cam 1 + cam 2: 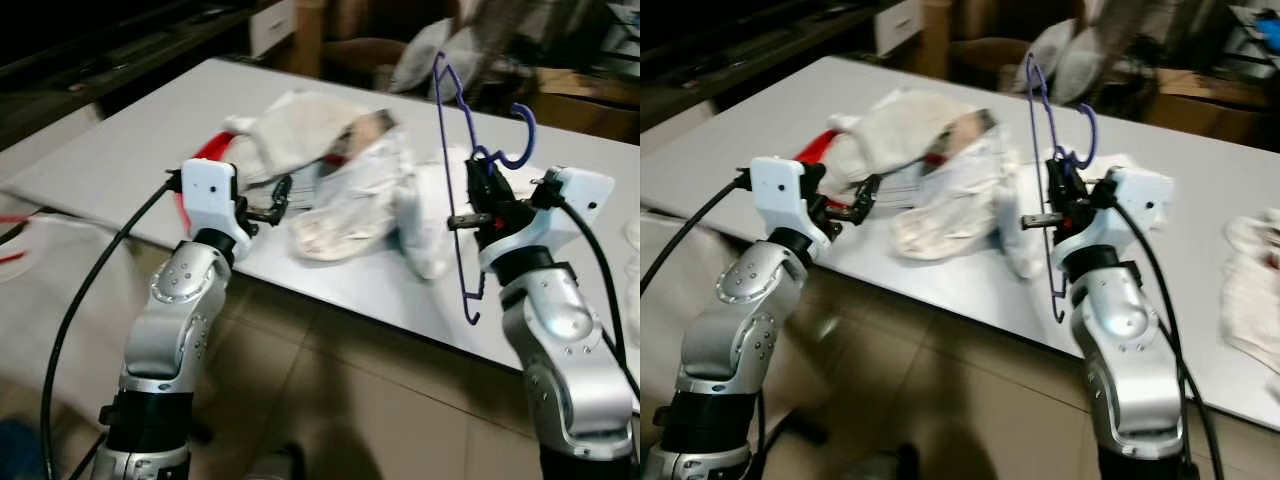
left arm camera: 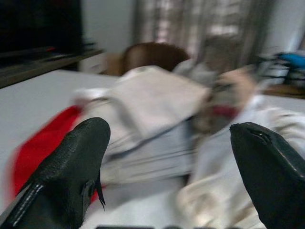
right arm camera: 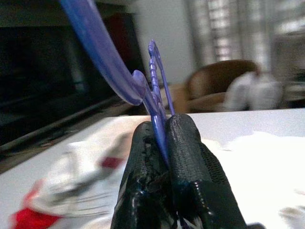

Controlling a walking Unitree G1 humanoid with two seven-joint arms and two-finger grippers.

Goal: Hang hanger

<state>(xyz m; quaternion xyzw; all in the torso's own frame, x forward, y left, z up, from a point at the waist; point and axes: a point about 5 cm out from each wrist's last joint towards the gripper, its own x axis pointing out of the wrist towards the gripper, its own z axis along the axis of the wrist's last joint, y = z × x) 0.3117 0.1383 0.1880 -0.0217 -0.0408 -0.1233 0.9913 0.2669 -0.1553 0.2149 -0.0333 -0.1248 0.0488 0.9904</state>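
Right hand (image 1: 478,205) clamps my thin purple plastic hanger (image 1: 452,150) upright.
Left hand (image 1: 278,200), fingers wide, hovers by the white clothes heap (image 1: 340,185) near the grey desk's (image 1: 120,150) front edge.

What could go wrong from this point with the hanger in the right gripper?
1. The right gripper pinches the purple hanger on one thin bar, held on end, so it may swivel or slip as the arm swings.
2. The hanger's lower end hangs beside the white table edge and the heap of clothes; it might snag there.
3. The open left gripper hovers at the clothes and could drag them.
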